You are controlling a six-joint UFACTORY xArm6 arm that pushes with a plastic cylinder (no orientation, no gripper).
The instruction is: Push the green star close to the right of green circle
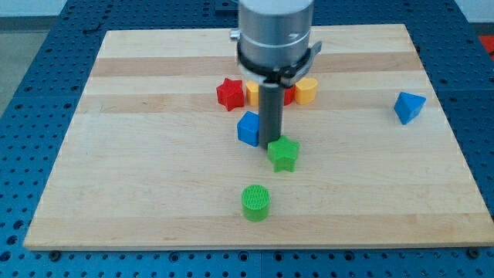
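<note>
1. My tip [273, 144] touches the board [154, 170] at the upper left edge of the green star [284, 154], at about the star's 11 o'clock.
2. The arm carries no pincer, only a plain dark rod, so there is nothing to open or close.
3. The green star lies near the board's middle, at roughly 1 o'clock from the green circle [255, 202], close but apart from it.
4. A blue block [248, 128] sits just beside the rod, at its 9 o'clock.
5. At 12 o'clock from the star, a red star [228, 94], a yellow block [252, 94], a partly hidden red block [289, 96] and another yellow block [306, 90] form a row.
6. A blue block [408, 106] stands alone at 3 o'clock, well apart.
</note>
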